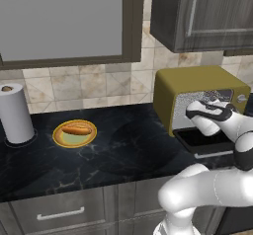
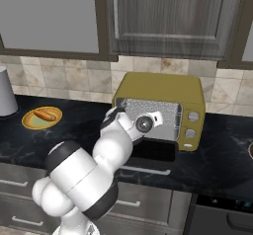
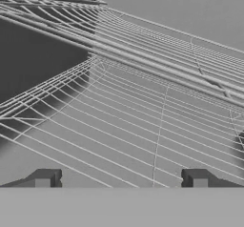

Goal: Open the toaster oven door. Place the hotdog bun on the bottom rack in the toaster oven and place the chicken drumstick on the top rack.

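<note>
The mustard-yellow toaster oven (image 1: 192,81) (image 2: 158,86) stands at the back of the black counter. Its door (image 1: 205,142) (image 2: 153,152) lies folded down flat, white handle toward me. My gripper (image 1: 213,109) (image 2: 146,119) (image 3: 120,179) is at the oven's mouth, pointing inside, open, with nothing between its fingertips. In the hand view, two bare wire racks, upper (image 3: 143,54) and lower (image 3: 143,126), lie just ahead. The orange-tan hotdog bun (image 1: 76,129) (image 2: 45,114) lies on a yellow plate (image 1: 62,139) (image 2: 30,123) far to the left. The chicken drumstick is out of view.
A paper towel roll (image 1: 15,113) (image 2: 4,93) stands at the counter's far left. White knobs (image 2: 193,116) run down the oven's right front. Dark wall cabinets (image 1: 202,12) hang above the oven. Bare black counter (image 1: 128,145) lies between plate and oven.
</note>
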{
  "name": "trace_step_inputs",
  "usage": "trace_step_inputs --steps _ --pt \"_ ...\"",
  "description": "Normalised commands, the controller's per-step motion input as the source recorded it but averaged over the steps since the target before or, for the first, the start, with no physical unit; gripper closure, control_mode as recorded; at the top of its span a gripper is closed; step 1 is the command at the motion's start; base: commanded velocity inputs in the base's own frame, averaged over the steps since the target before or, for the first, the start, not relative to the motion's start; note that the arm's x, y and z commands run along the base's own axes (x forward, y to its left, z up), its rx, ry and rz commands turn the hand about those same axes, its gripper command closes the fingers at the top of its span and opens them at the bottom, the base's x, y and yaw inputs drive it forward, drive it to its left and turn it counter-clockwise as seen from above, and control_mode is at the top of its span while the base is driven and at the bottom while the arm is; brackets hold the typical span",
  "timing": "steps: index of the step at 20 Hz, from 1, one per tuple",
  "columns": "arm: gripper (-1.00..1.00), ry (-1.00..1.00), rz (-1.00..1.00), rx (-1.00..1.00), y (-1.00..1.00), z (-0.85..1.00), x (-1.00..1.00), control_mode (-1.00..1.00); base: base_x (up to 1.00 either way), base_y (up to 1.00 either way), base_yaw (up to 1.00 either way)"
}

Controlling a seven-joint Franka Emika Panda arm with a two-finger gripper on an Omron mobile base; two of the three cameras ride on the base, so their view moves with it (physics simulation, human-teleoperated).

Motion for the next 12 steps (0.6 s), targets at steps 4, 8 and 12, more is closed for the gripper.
trace_step_inputs --steps 4,8,12 --pt "-1.0 0.02 0.03 0.01 0.01 -0.1 0.18 -1.0 0.0 0.0 0.0" --pt "-1.0 0.06 0.03 0.05 0.04 -0.24 0.13 -1.0 0.0 0.0 0.0" --pt "-1.0 0.15 0.05 0.05 0.06 -0.31 0.01 -1.0 0.0 0.0 0.0"
